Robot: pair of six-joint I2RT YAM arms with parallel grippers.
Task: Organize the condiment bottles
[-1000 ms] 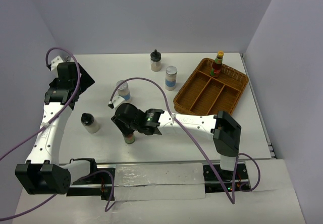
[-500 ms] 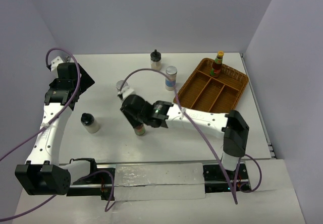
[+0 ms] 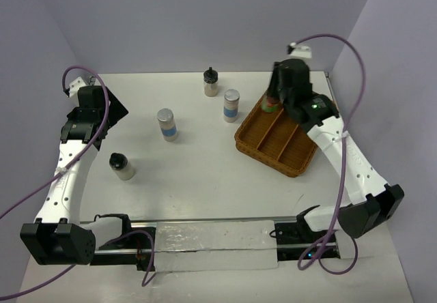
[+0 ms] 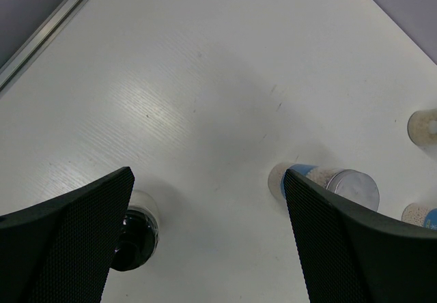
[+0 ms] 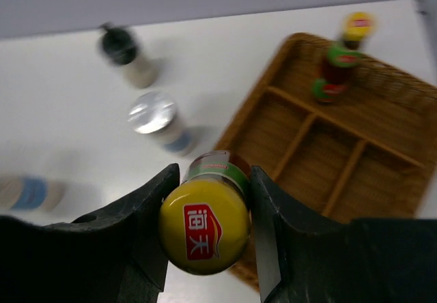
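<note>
I am keeping an eye on the right gripper (image 5: 208, 204), which is clamping the yellow-capped bottle (image 5: 203, 231) by its neck and hanging over the left rim of the wicker tray (image 3: 276, 161). The second yellow-capped bottle (image 5: 343, 54) is standing upright in the tray's far compartment. One silver-lidded bottle (image 3: 231, 104) is standing just left of the tray, and the other silver-lidded bottle (image 3: 166, 123) is standing farther left. The black-capped bottles (image 3: 211, 82) (image 3: 121, 166) are sitting well apart from it. The left gripper (image 4: 206, 177) is hanging wide open and empty, far left of the tray.
</note>
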